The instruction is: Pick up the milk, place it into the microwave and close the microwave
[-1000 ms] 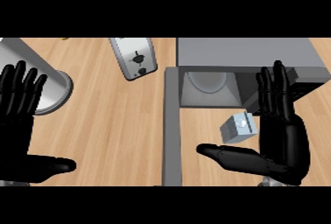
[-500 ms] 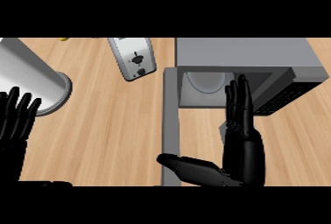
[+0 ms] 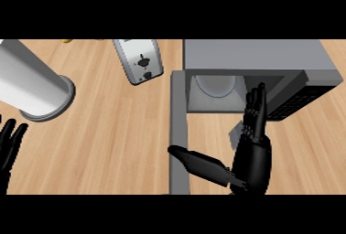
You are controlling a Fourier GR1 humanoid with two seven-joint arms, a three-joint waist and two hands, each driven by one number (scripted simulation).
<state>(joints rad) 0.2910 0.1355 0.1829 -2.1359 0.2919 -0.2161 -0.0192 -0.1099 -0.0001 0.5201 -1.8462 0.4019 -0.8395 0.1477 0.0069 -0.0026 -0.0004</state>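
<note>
Seen steeply from the head view: right hand (image 3: pixel 251 157) edge-on, fingers (image 3: pixel 255 109) straight and pointing far toward the open microwave (image 3: pixel 256 57), thumb (image 3: pixel 199 163) spread out to the left; nothing clasped. Just behind those fingers, only a pale sliver of the milk (image 3: pixel 236 133), standing on the counter (image 3: pixel 115 137) near the microwave's mouth; long axis and facing not readable, label hidden. Inside the cavity, a round turntable (image 3: pixel 216 86); door (image 3: pixel 178 132) swung out toward the near side. Farther left, a toaster (image 3: pixel 139 61) and a grey cylinder (image 3: pixel 32 87), well apart, bare wood between. At the left edge, left hand (image 3: pixel 9 146) drawing back toward the near side, fingers straight and up.
</note>
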